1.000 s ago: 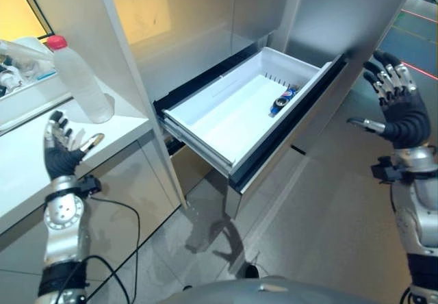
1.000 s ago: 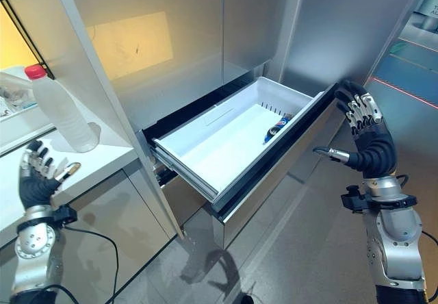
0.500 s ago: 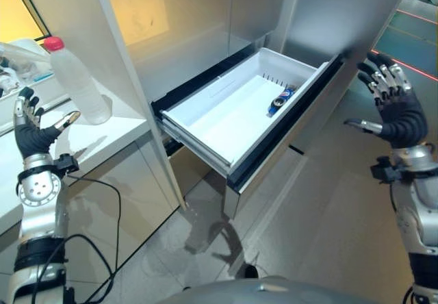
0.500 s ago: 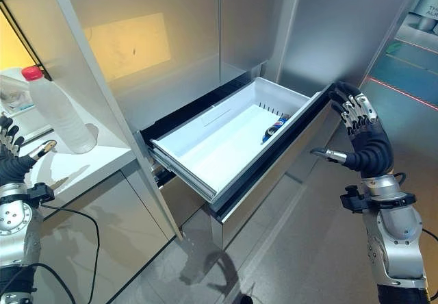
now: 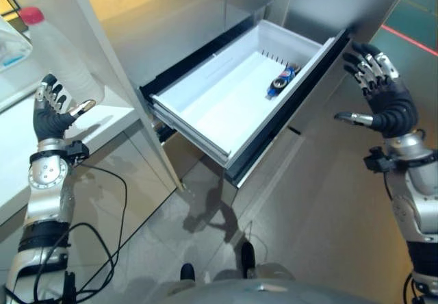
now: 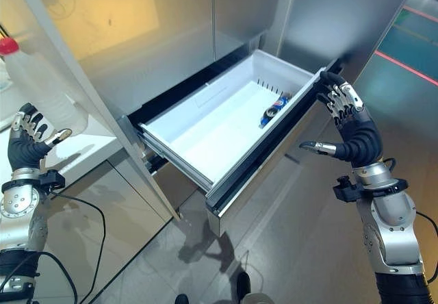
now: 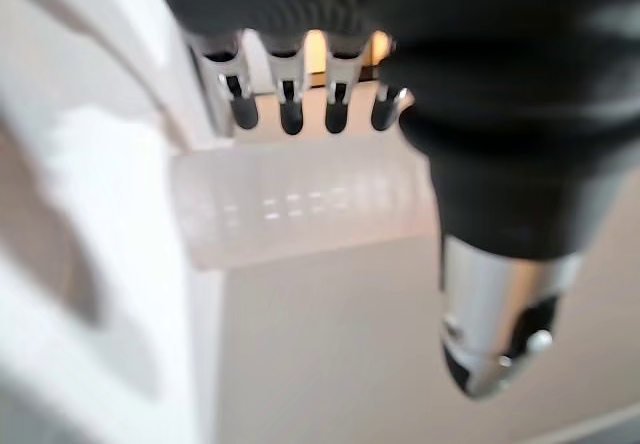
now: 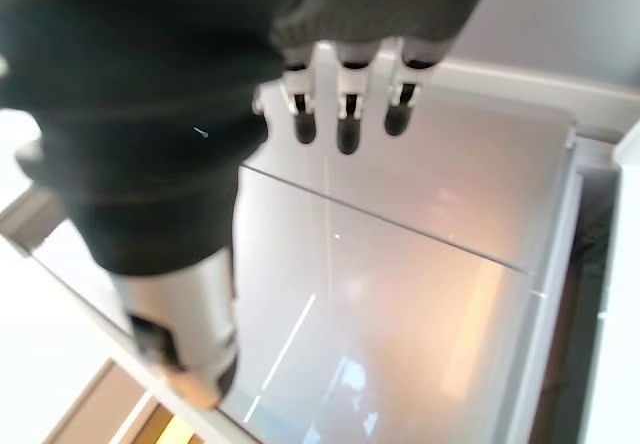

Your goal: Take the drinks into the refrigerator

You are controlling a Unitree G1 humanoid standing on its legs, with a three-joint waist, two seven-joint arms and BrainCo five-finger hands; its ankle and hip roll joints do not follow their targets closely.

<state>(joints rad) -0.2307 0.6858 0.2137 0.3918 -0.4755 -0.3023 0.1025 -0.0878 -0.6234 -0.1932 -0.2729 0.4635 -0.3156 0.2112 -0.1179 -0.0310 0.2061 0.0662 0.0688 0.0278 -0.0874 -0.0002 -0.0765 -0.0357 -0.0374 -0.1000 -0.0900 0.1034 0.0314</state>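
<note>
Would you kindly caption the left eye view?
Open hands flank a pulled-out fridge drawer holding one drink can.

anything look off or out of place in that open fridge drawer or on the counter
Nothing looks spilled or damaged. The white pulled-out refrigerator drawer holds one blue drink can lying on its side near the back. The clear plastic bottle with a red cap stands upright on the white counter, not yet in the drawer. Both the left hand and right hand are open, holding nothing.

glossy white plastic drawer [image 5: 205,109], brushed metal fridge front [image 5: 356,3], translucent plastic bottle [image 5: 58,54].
</note>
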